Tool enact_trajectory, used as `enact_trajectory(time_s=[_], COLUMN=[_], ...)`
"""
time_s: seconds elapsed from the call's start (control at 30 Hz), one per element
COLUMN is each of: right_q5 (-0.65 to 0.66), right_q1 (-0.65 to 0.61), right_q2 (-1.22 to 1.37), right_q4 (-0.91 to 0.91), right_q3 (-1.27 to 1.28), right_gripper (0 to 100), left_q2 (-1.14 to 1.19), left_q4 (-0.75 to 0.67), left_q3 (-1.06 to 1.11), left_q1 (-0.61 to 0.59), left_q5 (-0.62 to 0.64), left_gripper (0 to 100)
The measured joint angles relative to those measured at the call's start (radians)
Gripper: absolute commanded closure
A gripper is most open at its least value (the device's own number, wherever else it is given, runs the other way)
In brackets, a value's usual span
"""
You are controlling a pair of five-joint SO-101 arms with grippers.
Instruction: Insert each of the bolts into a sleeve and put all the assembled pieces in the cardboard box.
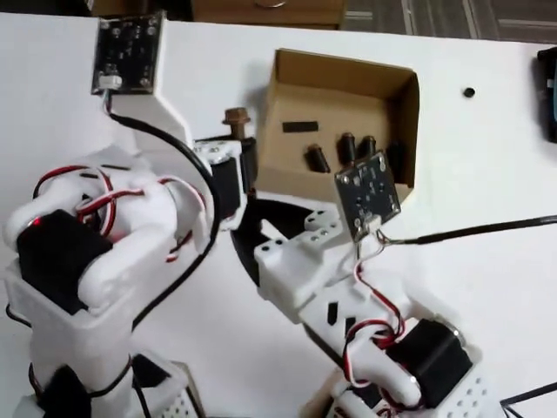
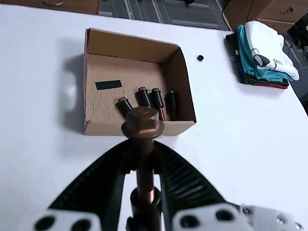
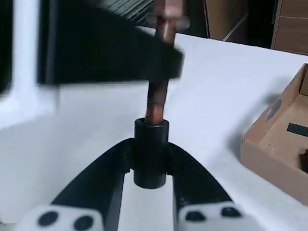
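Observation:
My left gripper (image 2: 143, 159) is shut on a copper bolt (image 2: 142, 126) held upright, head up. The bolt's lower end sits in the mouth of a black sleeve (image 3: 150, 151), and my right gripper (image 3: 150, 166) is shut on that sleeve just below. In the high view the bolt head (image 1: 235, 116) stands beside the near left corner of the cardboard box (image 1: 409, 104), above both grippers. Several assembled pieces (image 2: 144, 98) lie inside the box (image 2: 134, 41), along with a black strip (image 2: 109, 85).
A small black bit (image 1: 469, 91) lies on the white table right of the box. Folded clothes (image 2: 262, 53) rest at the table's far right edge. A black cable (image 1: 470, 231) runs across the table from the right arm.

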Motion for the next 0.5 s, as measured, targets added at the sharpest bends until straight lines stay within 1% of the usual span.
enact_trajectory(time_s=[0.1,0.27,0.33,0.5], right_q5=[0.000,0.000,0.000,0.000], right_q1=[0.005,0.006,0.006,0.006], right_q2=[0.026,0.057,0.060,0.060], right_q4=[0.000,0.000,0.000,0.000], right_q3=[-0.038,-0.094,-0.103,-0.107], right_gripper=[98.0,98.0,98.0,98.0], left_q2=[-0.003,-0.012,-0.015,-0.014], left_q4=[0.008,0.011,0.011,0.011], left_q3=[0.000,0.000,0.000,0.000], left_q1=[0.028,0.035,0.037,0.038], left_q5=[-0.005,0.000,0.000,-0.005], left_gripper=[98,96,91,71])
